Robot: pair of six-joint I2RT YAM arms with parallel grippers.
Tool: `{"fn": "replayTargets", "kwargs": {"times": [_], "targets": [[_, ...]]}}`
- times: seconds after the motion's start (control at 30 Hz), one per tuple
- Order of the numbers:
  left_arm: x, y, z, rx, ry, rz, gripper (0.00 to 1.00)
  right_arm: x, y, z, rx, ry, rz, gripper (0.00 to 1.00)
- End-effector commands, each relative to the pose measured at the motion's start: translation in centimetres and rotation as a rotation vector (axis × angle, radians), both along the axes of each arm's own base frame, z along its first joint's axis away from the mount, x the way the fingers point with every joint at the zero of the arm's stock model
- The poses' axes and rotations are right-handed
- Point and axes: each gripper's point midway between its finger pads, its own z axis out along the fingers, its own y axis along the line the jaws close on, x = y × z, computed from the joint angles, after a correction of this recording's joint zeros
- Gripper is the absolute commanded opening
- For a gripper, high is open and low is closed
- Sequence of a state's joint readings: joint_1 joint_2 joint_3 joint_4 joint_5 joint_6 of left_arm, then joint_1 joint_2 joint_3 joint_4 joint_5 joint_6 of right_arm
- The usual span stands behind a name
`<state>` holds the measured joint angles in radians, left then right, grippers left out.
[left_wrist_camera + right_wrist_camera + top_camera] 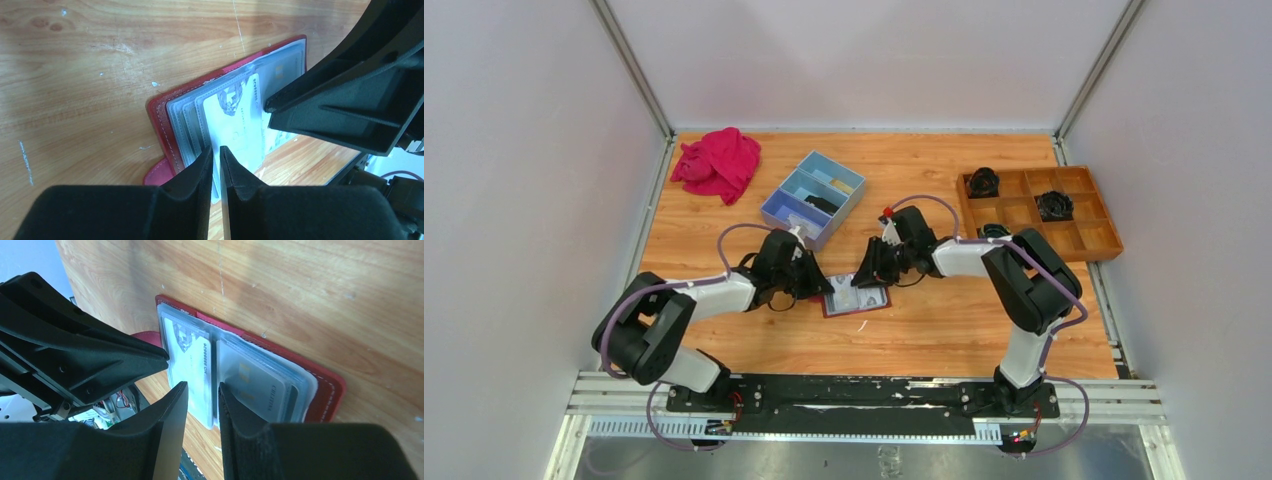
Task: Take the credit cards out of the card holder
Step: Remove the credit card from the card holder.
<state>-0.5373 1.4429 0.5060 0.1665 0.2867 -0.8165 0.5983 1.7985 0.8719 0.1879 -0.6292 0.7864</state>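
Tabletop: both arms bend inward over card holder.

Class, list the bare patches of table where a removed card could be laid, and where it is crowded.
Free: wood between blue box and orange tray; the strip between card holder and the base rail. Crowded: around the card holder, where left gripper and right gripper meet.

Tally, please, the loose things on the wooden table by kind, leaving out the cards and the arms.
Bright pink crumpled cloth: 1
Blue plastic three-compartment box: 1
Orange-brown wooden divided tray: 1
Dark red open card holder: 1
Small dark round pieces in the tray: 3
Total: 7
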Motion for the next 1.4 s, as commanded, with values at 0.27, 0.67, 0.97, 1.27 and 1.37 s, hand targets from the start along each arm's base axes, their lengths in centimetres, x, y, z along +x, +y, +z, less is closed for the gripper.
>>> {"fn": "replayTargets", "kwargs": {"times": [0.27, 0.67, 0.97, 1.27, 1.37], "targets": [[-1.5, -0.2, -1.3, 0.045, 0.060, -0.070, 0.10, -0.3, -1.2, -1.3, 0.013, 0.052, -0.019, 0.30], [-1.4, -0.4, -1.9, 0.062, 0.073, -0.074, 0.00, -0.8, -0.6, -1.3, 0.074, 0.083, -0.003, 0.17], [-1.8, 0.5, -3.7, 0.106, 0.118, -0.039, 0.00, -0.6, -1.8, -1.0, 0.084, 0.078, -0.035, 0.20], [-2.1, 0.8, -4.2, 0.118, 0.127, -0.037, 0.00, -0.6, -1.2, -0.6, 0.181, 0.110, -0.058, 0.13], [-2.2, 0.9, -4.4, 0.127, 0.129, -0.033, 0.00, -0.6, -1.4, -0.5, 0.184, 0.105, -0.065, 0.12]]}}
